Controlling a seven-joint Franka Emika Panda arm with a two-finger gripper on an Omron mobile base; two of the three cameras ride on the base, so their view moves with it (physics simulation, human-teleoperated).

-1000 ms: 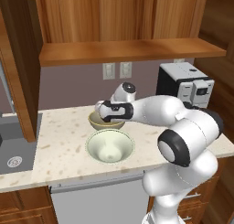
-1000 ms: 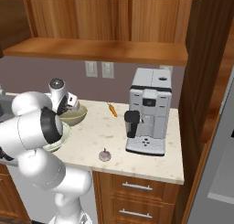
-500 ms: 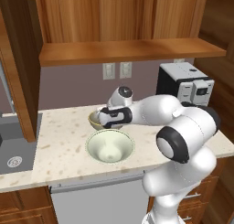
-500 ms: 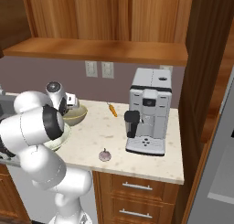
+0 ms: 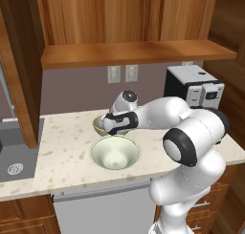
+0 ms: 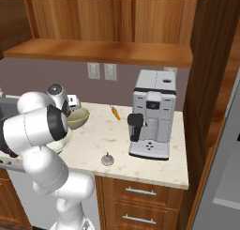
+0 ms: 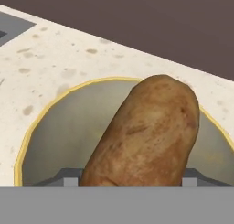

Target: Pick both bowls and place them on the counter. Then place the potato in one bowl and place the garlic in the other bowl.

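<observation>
- The potato (image 7: 146,134), a brown, mottled, russet-skinned oval, sits clamped in the gripper (image 7: 125,177) above the tan-olive bowl (image 7: 59,127) with its yellow rim.
- That bowl rests on the speckled counter (image 5: 57,156).
- The pale cream bowl (image 5: 115,152) lies at its 6 o'clock, just beside it.
- The pinkish garlic (image 6: 107,159) lies well apart, near the coffee machine (image 6: 152,114).

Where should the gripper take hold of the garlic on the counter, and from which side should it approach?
Best from straight above, closing on the widest part of the garlic. It is a small round bulb lying alone on the counter, in front of the coffee machine, so the space above looks free. Its surface detail is too small to judge.
</observation>
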